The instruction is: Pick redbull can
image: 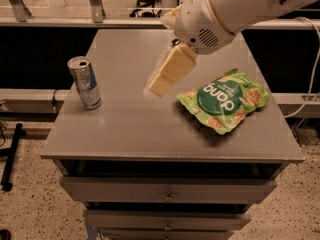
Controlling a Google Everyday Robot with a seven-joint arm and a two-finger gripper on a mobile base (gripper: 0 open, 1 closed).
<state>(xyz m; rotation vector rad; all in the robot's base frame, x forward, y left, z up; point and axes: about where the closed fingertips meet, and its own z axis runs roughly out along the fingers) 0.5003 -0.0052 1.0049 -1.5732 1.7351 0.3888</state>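
The redbull can (85, 82) is a slim silver-and-blue can with a shiny round top. It stands upright near the left edge of the grey table (135, 129). My gripper (159, 86) hangs from the white arm over the middle of the table, right of the can and well apart from it. It holds nothing that I can see. The cream-coloured fingers (170, 71) point down and to the left.
A green snack bag (223, 100) lies flat on the right part of the table, just right of the gripper. Drawers (167, 191) sit under the tabletop. A metal railing (95, 4) runs behind the table. A black pole (10, 156) leans at the lower left.
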